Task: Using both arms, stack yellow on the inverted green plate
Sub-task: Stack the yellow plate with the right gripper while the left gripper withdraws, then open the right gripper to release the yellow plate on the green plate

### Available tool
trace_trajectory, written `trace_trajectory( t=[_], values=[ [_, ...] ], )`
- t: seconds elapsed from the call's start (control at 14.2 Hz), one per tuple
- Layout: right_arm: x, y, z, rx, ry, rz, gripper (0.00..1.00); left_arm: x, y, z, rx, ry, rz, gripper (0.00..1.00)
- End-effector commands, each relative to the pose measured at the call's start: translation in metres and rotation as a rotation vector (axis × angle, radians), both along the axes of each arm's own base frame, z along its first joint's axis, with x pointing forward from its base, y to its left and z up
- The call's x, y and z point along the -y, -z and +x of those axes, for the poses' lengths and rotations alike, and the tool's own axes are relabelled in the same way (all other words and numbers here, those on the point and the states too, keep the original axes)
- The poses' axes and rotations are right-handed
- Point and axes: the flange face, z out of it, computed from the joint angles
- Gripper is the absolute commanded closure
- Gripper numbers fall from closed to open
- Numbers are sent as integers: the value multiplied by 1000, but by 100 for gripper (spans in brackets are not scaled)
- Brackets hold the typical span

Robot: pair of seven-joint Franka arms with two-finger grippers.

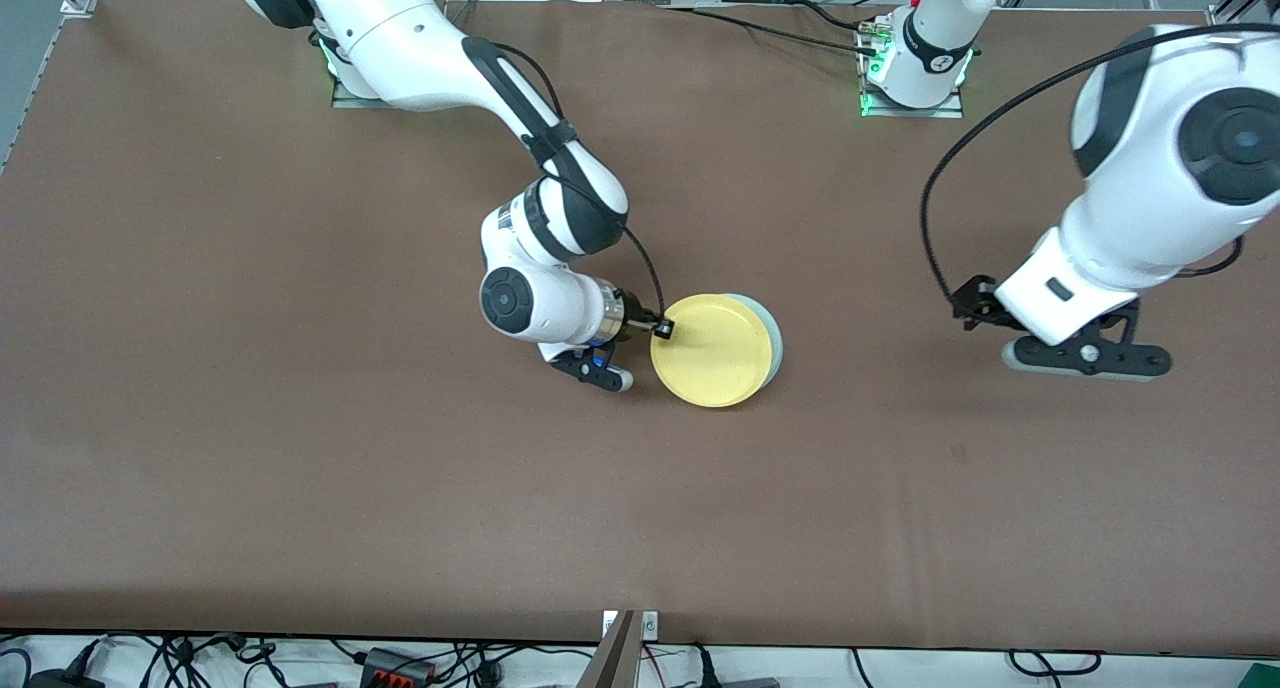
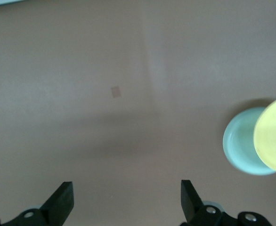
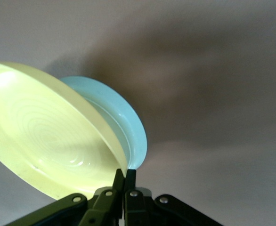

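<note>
Yellow plate [image 1: 711, 350] over green plate [image 1: 772, 340], right jaws [image 1: 661, 330] clamped.

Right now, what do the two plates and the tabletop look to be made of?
The yellow plate, pinched at its rim by the right pincer, looks like thin glossy plastic: light glows through it and faint rings show. The green plate beneath looks like the same smooth plastic, less translucent. The table seems covered in a matte brown sheet, possibly paper or vinyl.
</note>
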Motion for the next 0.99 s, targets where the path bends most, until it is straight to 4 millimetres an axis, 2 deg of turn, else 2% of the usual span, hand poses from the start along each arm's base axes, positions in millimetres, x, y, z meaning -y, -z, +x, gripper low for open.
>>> trace_trajectory(
  t=[0.0,0.21,0.28,0.42,0.56,0.77,0.92],
  values=[
    [-10,8,0,-25,42,38,100,-16,-10,-11,-32,6,-75,0],
    [-15,15,-6,-34,33,37,100,-43,-14,-10,-44,-25,-151,0],
    [-20,19,-9,-40,28,40,100,-44,-23,-17,-38,-15,-168,0],
    [-28,22,-11,-18,36,59,100,-53,-28,-33,-48,-27,-156,0],
    [-32,28,-13,-9,38,58,100,-70,-55,-49,37,-49,-146,0],
    [-34,35,-17,-11,27,52,100,-77,-57,-80,60,-48,-138,0],
    [-34,40,-18,-10,17,49,100,-76,-55,-81,63,-46,-132,0]
  ],
)
